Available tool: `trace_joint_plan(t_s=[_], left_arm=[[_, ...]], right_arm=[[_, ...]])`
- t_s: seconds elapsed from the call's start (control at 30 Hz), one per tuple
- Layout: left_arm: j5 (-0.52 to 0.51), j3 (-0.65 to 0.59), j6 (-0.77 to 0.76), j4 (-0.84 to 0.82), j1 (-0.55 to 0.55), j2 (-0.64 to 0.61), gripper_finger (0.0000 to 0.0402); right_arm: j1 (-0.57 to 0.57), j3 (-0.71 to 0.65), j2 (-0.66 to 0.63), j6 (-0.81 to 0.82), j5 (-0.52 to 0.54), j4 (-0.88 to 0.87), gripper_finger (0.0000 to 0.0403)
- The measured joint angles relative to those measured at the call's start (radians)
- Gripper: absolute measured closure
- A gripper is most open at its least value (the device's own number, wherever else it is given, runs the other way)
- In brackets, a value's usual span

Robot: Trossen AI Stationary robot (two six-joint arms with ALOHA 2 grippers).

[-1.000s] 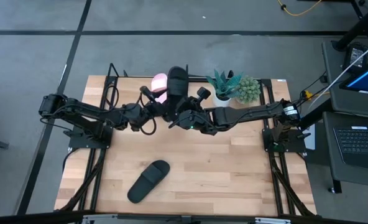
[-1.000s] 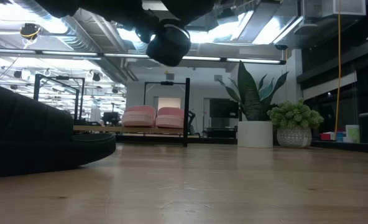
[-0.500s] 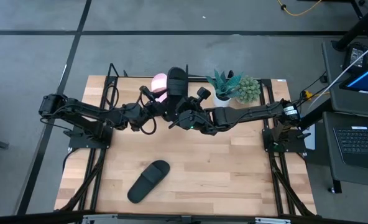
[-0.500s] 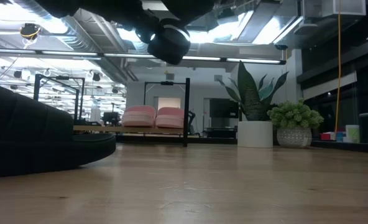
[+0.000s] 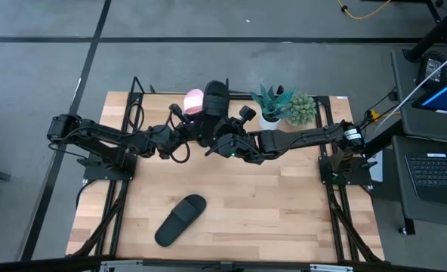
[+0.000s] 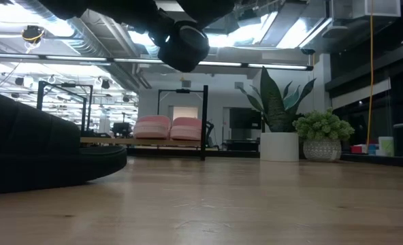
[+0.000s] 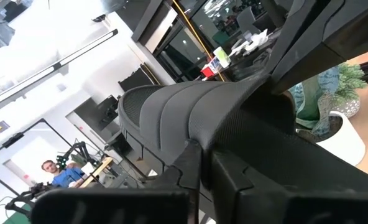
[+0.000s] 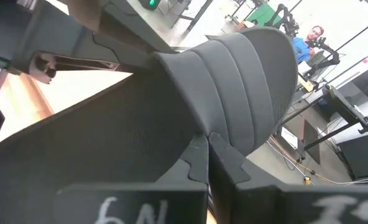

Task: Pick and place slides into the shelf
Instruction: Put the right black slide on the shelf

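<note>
A black slide [image 5: 214, 104] hangs in the air over the table's far middle, with my left gripper [image 5: 198, 130] and my right gripper [image 5: 222, 140] both shut on it from either side. Its ribbed strap fills both the left wrist view [image 7: 190, 106] and the right wrist view [image 8: 246, 74]. Beneath it, two pink slides [image 6: 169, 128] sit side by side in the shelf [image 6: 205, 122], soles on its wooden base. A second black slide [image 5: 180, 220] lies flat on the table near the front, left of the middle. My left gripper pinches the slide's side edge [image 7: 183, 148] between its two fingers, just below where the strap joins the sole. It comes in from the table's left. The slide is lifted clear of table and shelf. My right gripper pinches the opposite side edge [image 8: 199, 127] between its two fingers, at the foot of the strap beside the footbed. It comes in from the table's right. The slide hangs clear between the two grippers.
Two potted plants [image 5: 271, 106] [image 5: 300, 109] stand at the far edge, right of the shelf. Black rails [image 5: 110, 219] run along the table's left and right sides. People show in the room beyond the table.
</note>
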Motion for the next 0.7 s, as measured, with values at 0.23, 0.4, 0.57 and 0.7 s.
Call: trace_joint_plan(t_s=[0.23, 0.4, 0.57, 0.7], left_arm=[[0.000, 0.000, -0.015, 0.000, 0.000, 0.000, 0.0398], [-0.035, 0.000, -0.008, -0.005, -0.001, 0.000, 0.0399], [-0.061, -0.001, 0.003, -0.008, 0.000, -0.019, 0.0400], [-0.083, -0.001, 0.017, -0.006, -0.001, -0.047, 0.0400]], right_arm=[[0.000, 0.000, 0.000, -0.022, -0.008, 0.000, 0.0403], [-0.002, 0.000, -0.001, -0.050, -0.058, 0.000, 0.0396], [0.004, 0.002, -0.002, -0.085, -0.091, -0.003, 0.0362], [0.014, 0.002, -0.002, -0.110, -0.112, -0.009, 0.0324]])
